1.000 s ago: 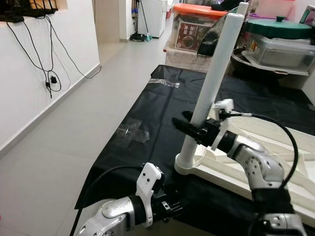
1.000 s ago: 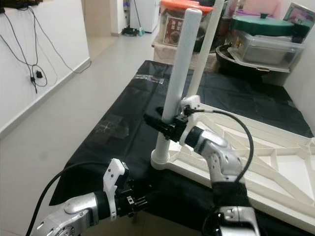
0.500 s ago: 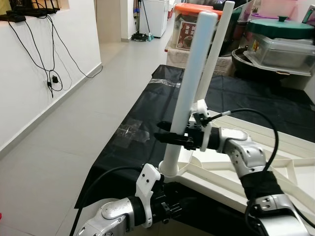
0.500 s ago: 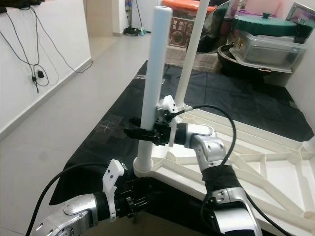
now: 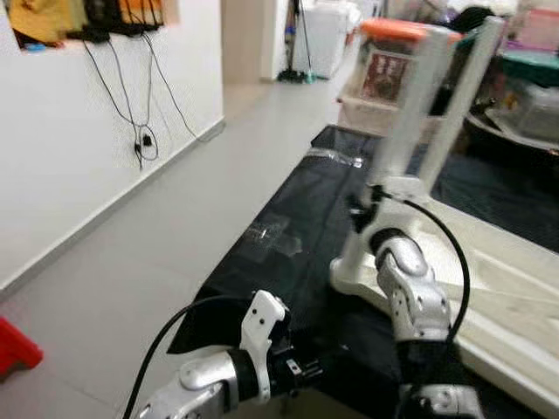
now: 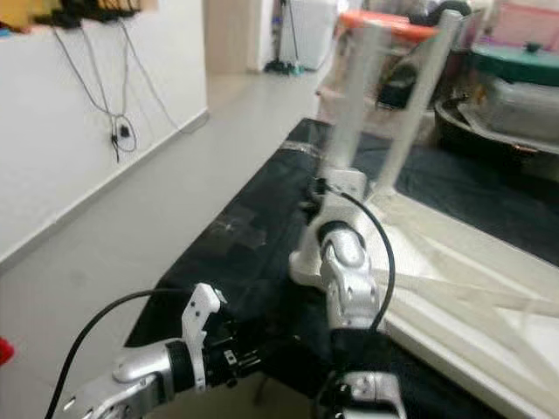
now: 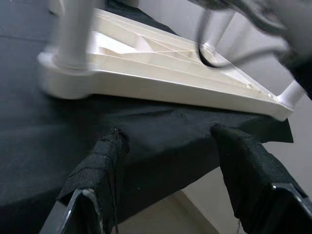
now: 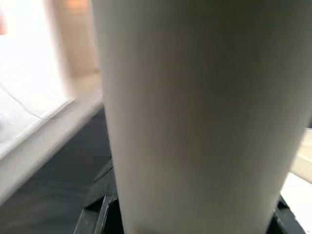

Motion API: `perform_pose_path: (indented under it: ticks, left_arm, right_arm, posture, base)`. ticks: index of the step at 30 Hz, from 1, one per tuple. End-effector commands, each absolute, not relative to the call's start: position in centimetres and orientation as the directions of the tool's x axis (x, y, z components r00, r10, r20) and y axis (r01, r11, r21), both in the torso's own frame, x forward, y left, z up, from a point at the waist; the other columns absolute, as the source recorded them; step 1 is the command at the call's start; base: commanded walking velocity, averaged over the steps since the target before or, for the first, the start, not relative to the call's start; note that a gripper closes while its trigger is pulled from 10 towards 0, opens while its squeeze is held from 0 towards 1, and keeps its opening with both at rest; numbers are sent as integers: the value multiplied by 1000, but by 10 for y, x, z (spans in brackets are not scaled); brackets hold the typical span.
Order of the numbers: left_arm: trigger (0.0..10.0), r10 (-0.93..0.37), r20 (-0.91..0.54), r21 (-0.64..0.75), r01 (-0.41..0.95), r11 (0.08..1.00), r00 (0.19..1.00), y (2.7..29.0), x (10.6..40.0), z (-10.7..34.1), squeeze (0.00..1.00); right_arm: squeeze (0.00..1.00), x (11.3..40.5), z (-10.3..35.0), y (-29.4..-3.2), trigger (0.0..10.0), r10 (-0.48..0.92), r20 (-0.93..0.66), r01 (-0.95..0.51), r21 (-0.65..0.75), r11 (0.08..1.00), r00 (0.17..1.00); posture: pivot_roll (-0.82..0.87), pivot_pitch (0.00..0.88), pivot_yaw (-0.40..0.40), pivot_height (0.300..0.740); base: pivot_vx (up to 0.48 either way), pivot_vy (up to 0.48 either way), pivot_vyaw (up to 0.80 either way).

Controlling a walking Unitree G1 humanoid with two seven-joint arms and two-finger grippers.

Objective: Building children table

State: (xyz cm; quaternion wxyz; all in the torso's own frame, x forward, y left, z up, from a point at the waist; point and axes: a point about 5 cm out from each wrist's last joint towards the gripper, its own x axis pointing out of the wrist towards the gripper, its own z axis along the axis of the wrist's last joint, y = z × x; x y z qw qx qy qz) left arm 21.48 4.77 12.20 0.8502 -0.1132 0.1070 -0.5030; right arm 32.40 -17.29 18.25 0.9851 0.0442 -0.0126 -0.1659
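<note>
An upturned white plastic table top point(image 5: 515, 288) lies on a black cloth point(image 5: 297, 209). A white leg point(image 5: 409, 105) stands upright in the table top's near corner socket point(image 5: 349, 272), and a second leg point(image 5: 463, 96) rises behind it. My right gripper point(image 5: 360, 208) is shut on the lower part of the near leg. In the right wrist view the leg point(image 8: 195, 107) is pressed between the black fingers point(image 8: 100, 212). My left gripper point(image 7: 168, 134) is open and holds nothing, low at the cloth's front edge point(image 5: 301, 371).
Storage boxes, one with an orange lid point(image 5: 397, 30), and a green-lidded pot point(image 6: 524, 61) crowd the back. Grey floor point(image 5: 175, 227) runs along the cloth's left side to a white wall with hanging cables point(image 5: 140, 131). A red object point(image 5: 13, 345) lies at the lower left.
The whole picture has swung and blurred, so the camera moved. My right forearm now points away toward the leg instead of across it, still gripping. The left arm keeps its pose.
</note>
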Motion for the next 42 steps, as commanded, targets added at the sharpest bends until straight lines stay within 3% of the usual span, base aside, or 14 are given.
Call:
perform_pose_path:
  ticks: [1, 3, 4, 7, 8, 13, 14, 22, 23, 27, 31, 42]
  left_arm:
    - [10000, -881, -87, -305, 830, 467, 464, 49, 215, 119, 0]
    - [10000, -881, -88, -302, 830, 469, 465, 48, 215, 119, 0]
    - [10000, -880, -88, -301, 830, 469, 466, 48, 215, 119, 0]
    - [10000, -880, -89, -301, 830, 470, 467, 48, 215, 119, 0]
    - [10000, -880, -89, -301, 829, 471, 467, 48, 215, 119, 0]
    - [10000, -879, -87, -302, 828, 472, 469, 48, 216, 119, 0]
    - [10000, -879, -86, -302, 828, 472, 469, 48, 216, 119, 0]
    - [10000, -879, -86, -301, 829, 471, 469, 48, 217, 119, 0]
    - [10000, -880, -87, -301, 829, 471, 468, 48, 217, 119, 0]
    - [10000, -879, -87, -300, 829, 471, 468, 48, 217, 119, 0]
    - [10000, -881, -87, -302, 830, 469, 465, 49, 218, 118, 0]
    - [10000, -884, -89, -300, 834, 463, 459, 48, 219, 118, 0]
  right_arm:
    - [0, 314, 165, -194, 0, -459, -84, 465, 75, 882, 884]
    - [0, 306, 161, -176, 0, -485, -99, 494, 119, 861, 869]
    - [0, 306, 161, -169, 4392, -490, -101, 500, 131, 856, 866]
    - [0, 311, 160, -154, 4392, -434, -97, 445, 147, 884, 895]
    - [1000, 312, 160, -150, 10000, -400, -71, 406, 145, 902, 914]
    - [1000, 309, 163, -146, 10000, -382, -10, 380, 110, 918, 924]
    - [0, 309, 163, -147, 10000, -374, 3, 371, 111, 922, 928]
    - [0, 302, 166, -162, 10000, -369, 89, 367, 30, 930, 925]
    - [0, 293, 161, -174, 10000, -424, 93, 430, -48, 902, 901]
    - [0, 281, 155, -188, 10000, -497, 63, 501, -82, 862, 866]
    - [0, 246, 147, -217, 10000, -647, -1, 641, -129, 757, 763]
    - [0, 218, 147, -230, 10000, -703, -7, 692, -173, 701, 711]
  posture:
    - [202, 5, -87, 740]
    - [208, 2, -88, 740]
    - [208, 2, -88, 740]
    - [208, 2, -88, 740]
    - [204, 1, -91, 740]
    - [204, 1, -92, 740]
    - [204, 1, -92, 740]
    - [196, 0, -89, 740]
    - [196, 0, -89, 740]
    - [194, 0, -89, 740]
    - [182, 0, -79, 740]
    - [172, 0, -75, 740]
  base:
    - [0, 0, 0]
    - [0, 0, 0]
    - [0, 0, 0]
    - [0, 0, 0]
    - [0, 0, 0]
    - [0, 0, 0]
    - [0, 0, 0]
    - [0, 0, 0]
    - [0, 0, 0]
    - [0, 0, 0]
    - [0, 0, 0]
    - [0, 0, 0]
